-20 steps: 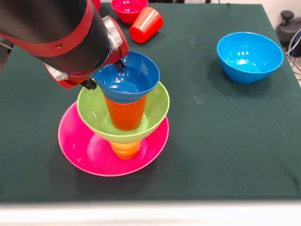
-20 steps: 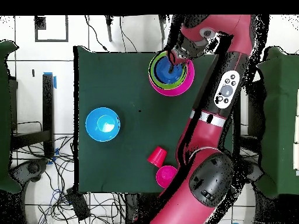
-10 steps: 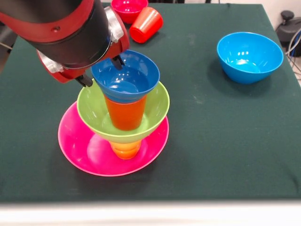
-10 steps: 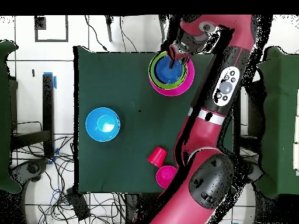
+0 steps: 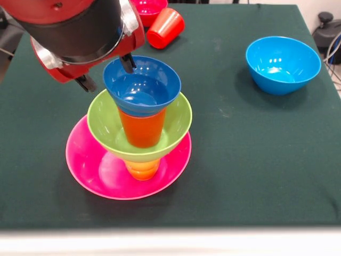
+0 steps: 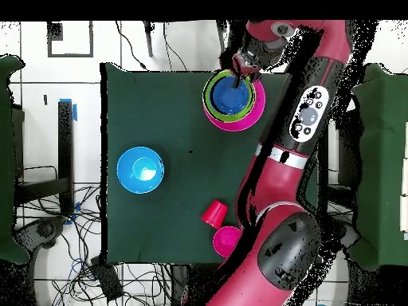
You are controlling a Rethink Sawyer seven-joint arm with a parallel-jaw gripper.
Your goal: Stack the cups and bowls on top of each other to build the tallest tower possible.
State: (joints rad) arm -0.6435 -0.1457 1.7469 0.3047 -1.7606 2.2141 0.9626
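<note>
The tower stands at the table's left in the front view: a wide pink bowl, a yellow cup, a lime green bowl, an orange cup and a small dark blue bowl on top. My gripper hovers at the blue bowl's far-left rim. It is open, with one finger over the bowl's inside and the other outside the rim. From overhead, the gripper sits at the edge of the tower.
A light blue bowl stands alone at the right. A red cup lies on its side at the far edge beside a small red bowl. My arm's thick red and black link hangs over the table's far-left part.
My gripper has risen up and away from the dark blue bowl's rim, fingers keeping the same spread. The tower has not moved.
</note>
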